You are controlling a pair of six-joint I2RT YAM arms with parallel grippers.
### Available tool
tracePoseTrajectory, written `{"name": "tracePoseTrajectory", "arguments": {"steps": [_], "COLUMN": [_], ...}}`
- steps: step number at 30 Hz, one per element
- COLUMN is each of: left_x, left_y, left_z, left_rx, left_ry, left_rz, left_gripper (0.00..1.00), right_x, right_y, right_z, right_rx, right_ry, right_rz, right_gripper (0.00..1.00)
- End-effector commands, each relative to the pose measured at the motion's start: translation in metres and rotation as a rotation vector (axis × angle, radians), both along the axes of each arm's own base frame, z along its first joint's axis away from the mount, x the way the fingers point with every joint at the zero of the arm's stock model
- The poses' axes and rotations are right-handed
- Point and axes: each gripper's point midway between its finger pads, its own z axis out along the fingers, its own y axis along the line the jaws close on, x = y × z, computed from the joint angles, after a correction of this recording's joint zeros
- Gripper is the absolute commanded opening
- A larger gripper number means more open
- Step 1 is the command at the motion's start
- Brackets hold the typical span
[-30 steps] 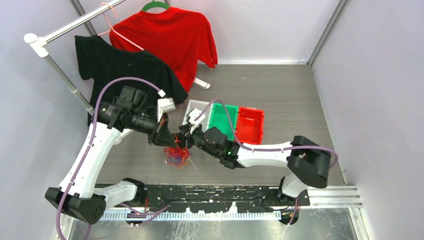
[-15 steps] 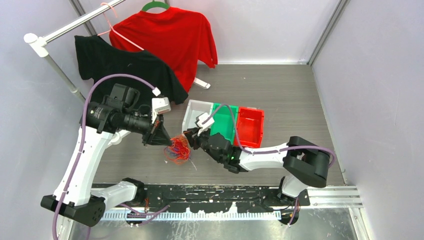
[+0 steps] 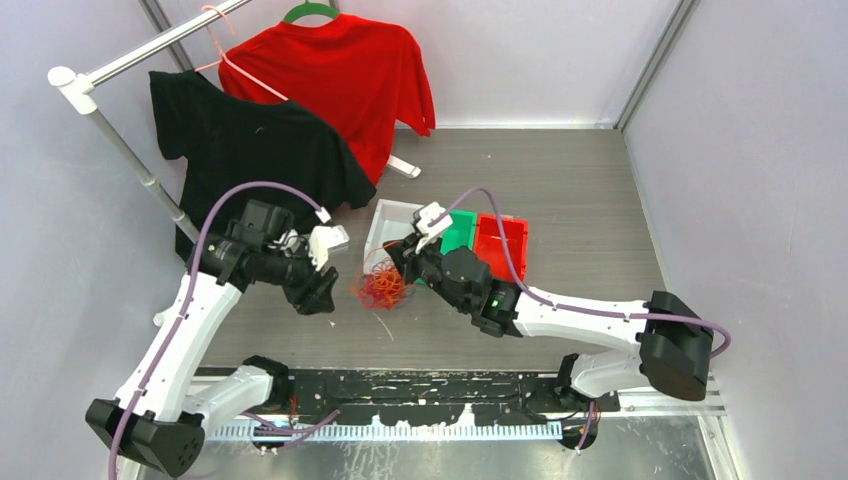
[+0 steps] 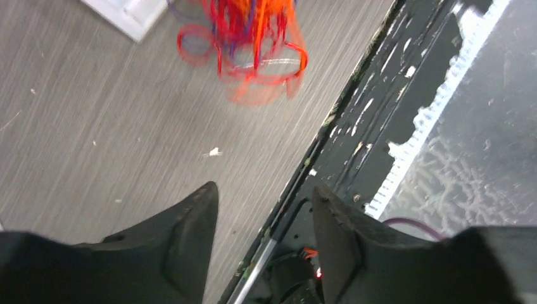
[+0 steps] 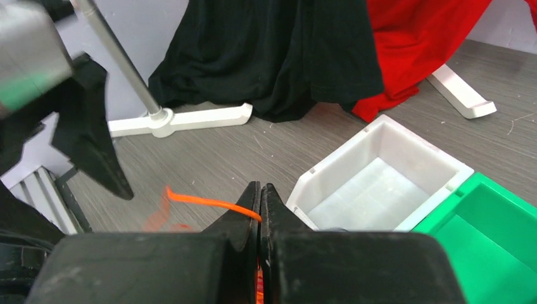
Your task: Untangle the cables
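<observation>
Looking down on the grey wood-grain worktop [image 3: 580, 190], we see it closed in by pale lilac walls [image 3: 740, 150], with a black metal base plate [image 3: 440, 385] along the lower edge of the frame. A white-and-steel clothes rail [image 3: 110, 65] crosses the upper left, carrying a black T-shirt [image 3: 240, 140] and a red T-shirt [image 3: 340, 70] on a green hanger [image 3: 310, 12]. At the centre stand three open plastic boxes in a row, each touching the next: a white bin [image 3: 385, 222], a green bin [image 3: 462, 235] and a red bin [image 3: 500, 250].

We find the tangle of thin orange, red and purple cables [image 3: 380, 288] at the centre, overlapping the lower left corner of the white bin. The black right fingers [image 5: 266, 199] are pressed together on an orange strand of it. The black left fingers [image 3: 322, 298] sit just left of the tangle, clear of it, spread wide with nothing between them.

Half a second ago the left fingers met the tangle, which lay lower and further left. Since then they have drawn back, the tangle has shifted up and right towards the white bin, and the right arm has drawn back slightly.
</observation>
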Motion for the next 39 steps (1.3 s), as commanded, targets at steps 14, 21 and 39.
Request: {"name": "tracePoseTrajectory", "arguments": {"steps": [14, 21, 39], "left_x": [0.013, 0.022, 0.026], "left_y": [-0.032, -0.040, -0.060], "left_z": [0.068, 0.101, 0.139], "left_rx": [-0.272, -0.495, -0.709], "left_ry": [-0.122, -0.316, -0.278], "left_rz": [0.090, 0.184, 0.187], "left_gripper": [0.71, 0.67, 0.59], "right_x": [-0.024, -0.020, -0.025], "right_y": [0.039, 0.044, 0.068], "right_z": [0.078, 0.143, 0.246], "right_rx": [-0.060, 0.101, 0.396], "right_ry": [0.085, 0.080, 0.056], "right_rz": [0.242, 0.216, 0.305], "right_gripper": [0.01, 0.01, 0.01]}}
